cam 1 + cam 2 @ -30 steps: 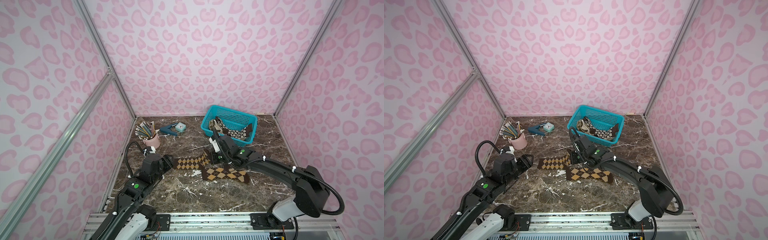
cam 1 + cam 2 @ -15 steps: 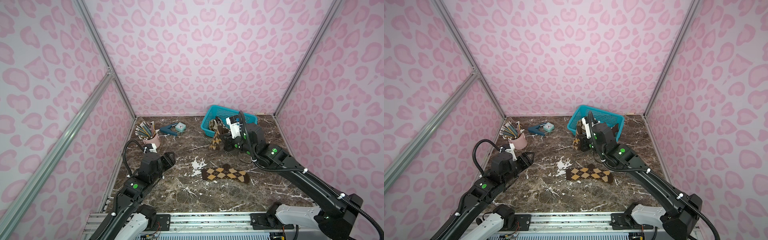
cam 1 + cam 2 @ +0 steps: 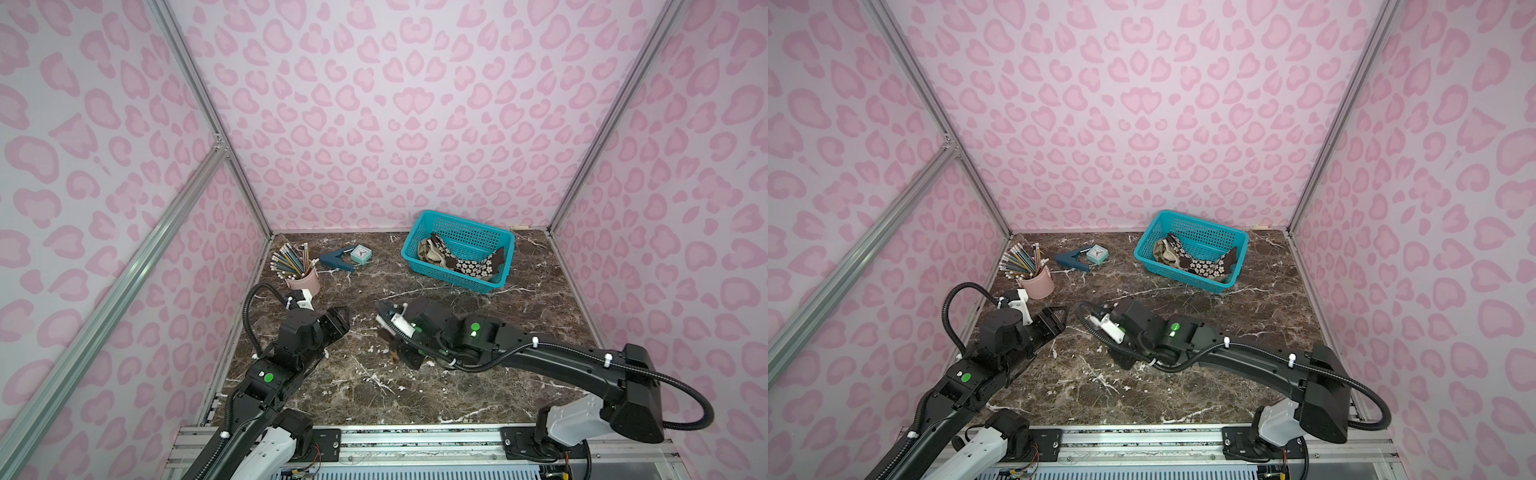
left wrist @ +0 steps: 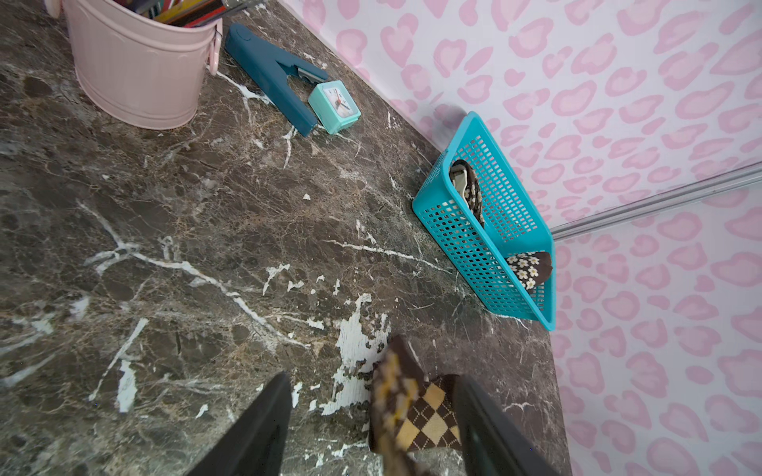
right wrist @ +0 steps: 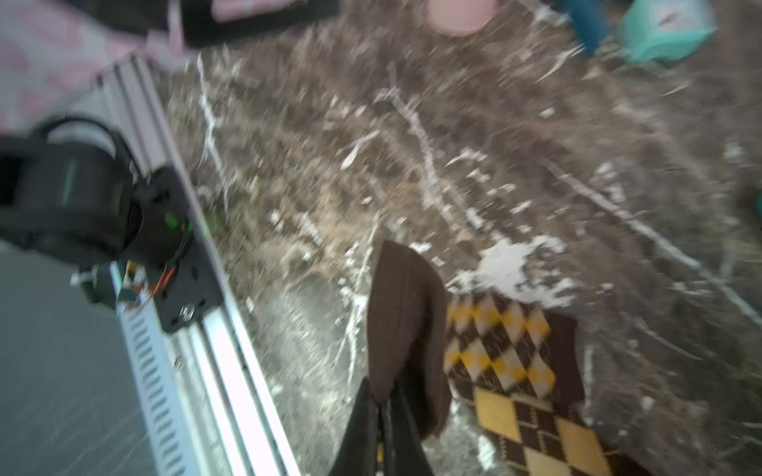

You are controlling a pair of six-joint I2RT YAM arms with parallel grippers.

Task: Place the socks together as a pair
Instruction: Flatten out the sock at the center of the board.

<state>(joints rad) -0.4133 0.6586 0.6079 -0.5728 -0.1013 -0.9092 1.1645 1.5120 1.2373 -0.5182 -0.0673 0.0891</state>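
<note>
The marble bench (image 3: pixel 519 332) is carrying a teal basket (image 3: pixel 490 237) at its far right corner with a flowered sock (image 3: pixel 471 266) lying inside, while near the bench's middle the right gripper (image 5: pixel 381 406) is pinching one argyle sock (image 5: pixel 404 321) partly over its flat-lying mate (image 5: pixel 519 371), and the left gripper (image 3: pixel 340 316) is hovering spread and empty near the left edge.

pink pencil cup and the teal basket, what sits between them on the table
In both top views a dark blue stapler and a small mint clock lie between the pencil cup and the basket.
</note>
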